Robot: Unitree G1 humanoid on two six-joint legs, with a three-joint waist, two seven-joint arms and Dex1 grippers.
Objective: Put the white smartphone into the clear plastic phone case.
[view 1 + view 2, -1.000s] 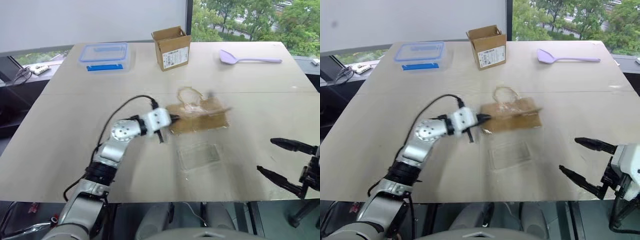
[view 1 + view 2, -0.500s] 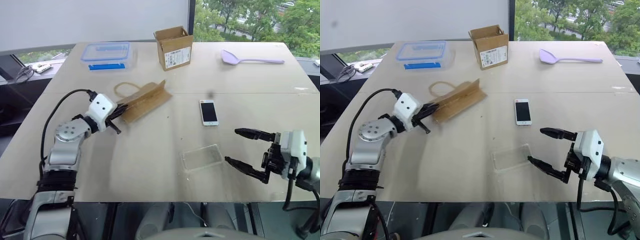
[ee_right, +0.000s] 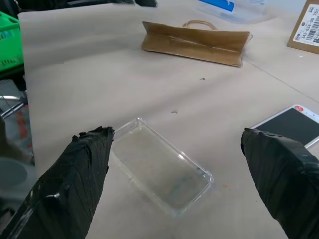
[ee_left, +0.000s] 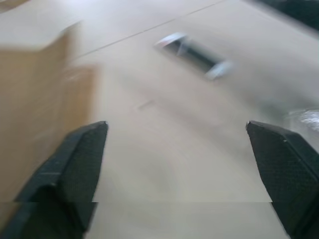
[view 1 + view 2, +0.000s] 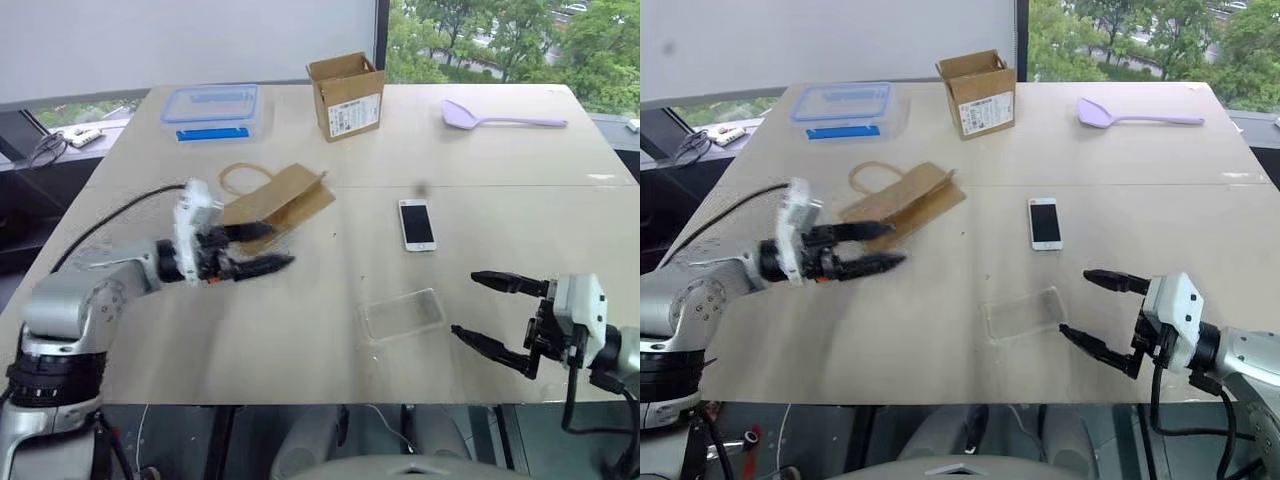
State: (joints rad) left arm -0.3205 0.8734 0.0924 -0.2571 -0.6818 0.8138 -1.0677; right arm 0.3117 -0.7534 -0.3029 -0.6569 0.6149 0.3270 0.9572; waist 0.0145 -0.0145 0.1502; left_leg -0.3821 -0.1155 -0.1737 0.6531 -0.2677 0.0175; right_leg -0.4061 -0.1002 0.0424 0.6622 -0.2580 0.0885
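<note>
Fingers of left gripper (image 5: 262,249) spread wide, empty, hovering low over desk (image 5: 300,330) just beside brown paper bag (image 5: 283,196), which lies flat with loop handle pointing toward far edge. Fingers of right gripper (image 5: 492,316) likewise spread wide, empty, held near front edge of desk, pointing toward clear phone case (image 5: 402,314) and stopping just short of it. White smartphone (image 5: 416,224) flat on desk, dark screen up, uncovered, between bag and right-hand side, apart from both grippers. Clear phone case open side up, nearer front edge than phone, not touching it. Also present along far edge: clear box with blue lid (image 5: 212,111), small cardboard box (image 5: 347,94), lilac spatula (image 5: 500,118); none concerned here. Step in hand, by judgement: phone exposed and not yet grasped, case unfilled, so pickup of phone pending. Next move, by judgement: left gripper to swing over toward case; phone itself needs fingers narrowing across its short sides or edges, since thin flat body offers little to pinch against desk. Afterward: alignment of phone over case, corners matched, pressed down within low rim. Risk: light case sliding when pushed; possible steadying by left gripper.
</note>
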